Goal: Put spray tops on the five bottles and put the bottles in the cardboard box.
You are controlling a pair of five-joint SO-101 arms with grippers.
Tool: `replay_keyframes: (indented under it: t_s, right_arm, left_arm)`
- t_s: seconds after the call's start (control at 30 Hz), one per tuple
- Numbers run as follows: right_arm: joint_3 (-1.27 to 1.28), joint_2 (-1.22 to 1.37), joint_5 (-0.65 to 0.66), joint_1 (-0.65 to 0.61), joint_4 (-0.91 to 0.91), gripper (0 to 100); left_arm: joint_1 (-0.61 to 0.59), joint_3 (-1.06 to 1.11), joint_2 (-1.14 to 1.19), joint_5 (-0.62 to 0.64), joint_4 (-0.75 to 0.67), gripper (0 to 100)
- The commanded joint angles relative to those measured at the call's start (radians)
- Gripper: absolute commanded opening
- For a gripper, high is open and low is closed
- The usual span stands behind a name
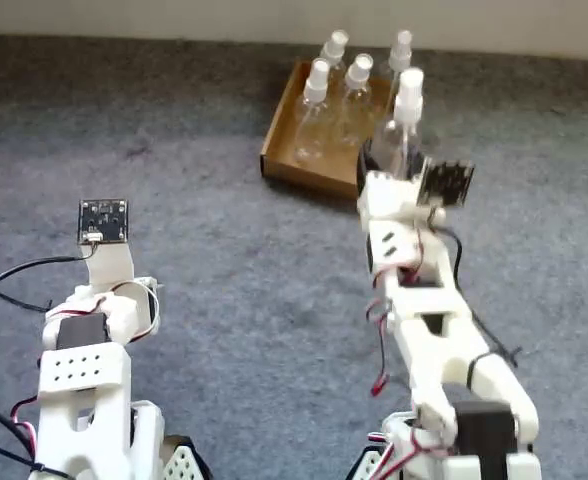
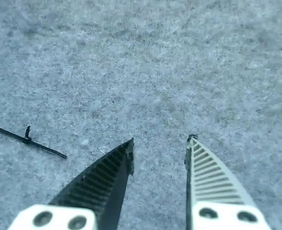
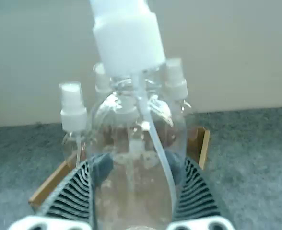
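1. High view: the right gripper (image 1: 392,160) is clenched on an upright, capped bottle (image 1: 404,130). The box (image 1: 274,150), holding four bottles (image 1: 317,105), lies just beside at its 10 o'clock. This arm is nearer.
2. Left wrist view: the left gripper (image 2: 160,143) gapes over carpet (image 2: 131,57).
3. Right wrist view: jaws squeeze the bottle's belly, with the box beyond.

You have a grey, short-pile carpet (image 1: 224,290) spread under the whole work area, running back to a plain, pale off-white wall (image 1: 174,18) along the far edge. Close to that wall the carpet looks darker. A thin black cable tie (image 2: 28,141) lies flat on it.
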Motion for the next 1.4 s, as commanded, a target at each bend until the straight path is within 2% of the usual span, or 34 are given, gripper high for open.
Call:
replay_keyframes:
  t_s: [0.0, 0.07, 0.13, 0.27, 0.37, 0.47, 0.5, 0.6, 0.73, 0.9, 1.1, 1.27, 1.37]
  right_arm:
    - [0.240, -0.262, 0.160, -0.065, -0.067, 0.5]
    - [0.363, -0.420, 0.192, -0.107, 0.005, 0.5]
    - [0.466, -0.584, 0.192, -0.133, 0.176, 0.5]
    - [0.493, -0.885, 0.190, -0.209, 0.496, 0.5]
    - [0.535, -1.066, 0.190, -0.275, 0.562, 0.5]
    - [0.642, -1.204, 0.190, -0.280, 0.575, 0.9]
    - [0.667, -1.234, 0.190, -0.277, 0.639, 1.0]
    - [0.699, -1.279, 0.190, -0.288, 0.819, 2.9]
    - [0.699, -1.303, 0.190, -0.286, 0.917, 9.4]
    - [0.699, -1.297, 0.190, -0.289, 0.938, 10.6]
    - [0.699, -1.305, 0.190, -0.291, 1.055, 10.9]
    - [0.699, -1.305, 0.190, -0.291, 1.053, 11.3]
    - [0.699, -1.305, 0.187, -0.288, 1.056, 16.0]
  left_arm:
    - [-0.002, -0.005, -0.010, -0.008, -0.020, 17]
    - [-0.002, -0.005, -0.005, -0.008, -0.020, 17]
    - [-0.001, -0.005, -0.005, -0.008, -0.020, 17]
    - [0.027, -0.004, -0.005, -0.008, -0.015, 17]
    - [0.045, 0.007, -0.007, -0.008, -0.015, 17]
    - [0.048, 0.016, -0.010, -0.008, -0.017, 17]
    - [0.047, 0.016, -0.012, -0.008, -0.015, 17]
    - [0.045, 0.016, -0.012, -0.008, -0.015, 17]
    - [0.045, 0.016, -0.012, -0.008, -0.017, 17]
    - [0.045, 0.015, -0.012, -0.008, -0.017, 17]
    - [0.045, 0.013, -0.012, -0.008, -0.017, 17]
    - [0.045, 0.012, -0.012, -0.008, -0.015, 17]
    - [0.045, 0.012, -0.012, -0.008, -0.015, 17]
